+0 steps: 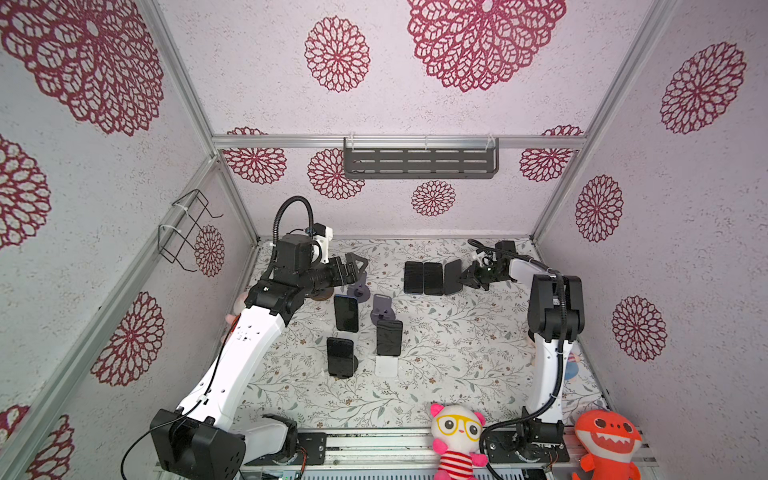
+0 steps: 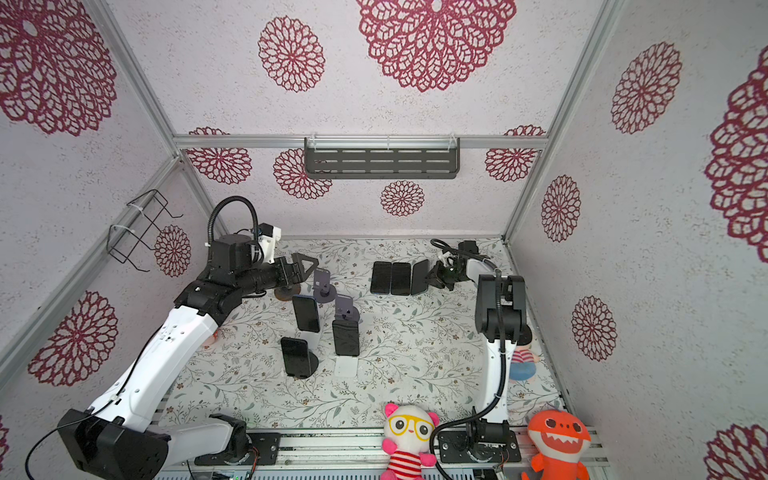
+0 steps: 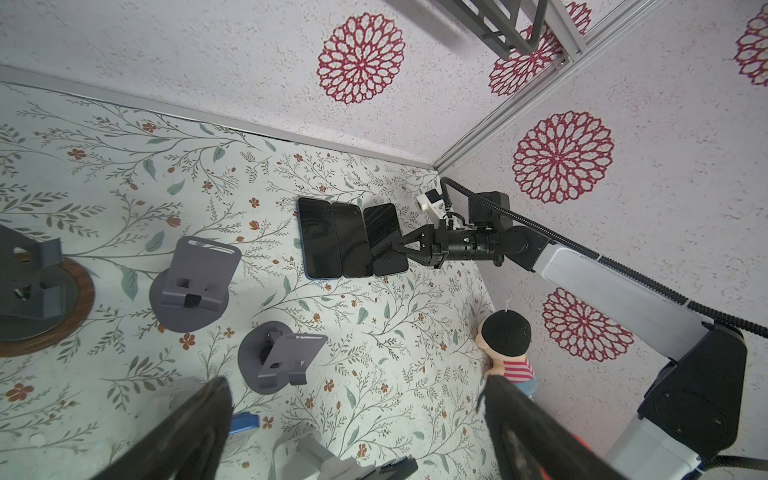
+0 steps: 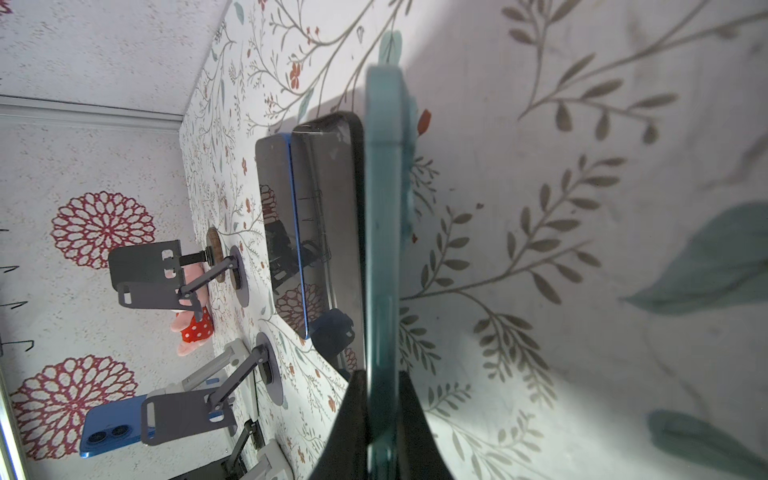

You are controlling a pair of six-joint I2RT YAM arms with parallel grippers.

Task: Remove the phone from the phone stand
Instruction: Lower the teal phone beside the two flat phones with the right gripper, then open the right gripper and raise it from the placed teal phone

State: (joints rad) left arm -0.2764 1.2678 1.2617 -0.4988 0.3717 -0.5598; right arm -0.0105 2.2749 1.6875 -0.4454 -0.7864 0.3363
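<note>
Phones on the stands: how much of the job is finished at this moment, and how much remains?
Done: two phones lie flat side by side at the back. In hand: the right gripper has its jaws shut on a third phone, tilted beside them, not yet flat. To do: three phones lean on stands in the middle; the left gripper, jaws open, holds nothing.

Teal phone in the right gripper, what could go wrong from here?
1. The teal phone is tilted on its long edge in the right gripper; let go now, it could fall onto the neighbouring black phone instead of the mat.
2. The open left gripper hangs close to an empty grey stand; a sweep could knock it.
</note>
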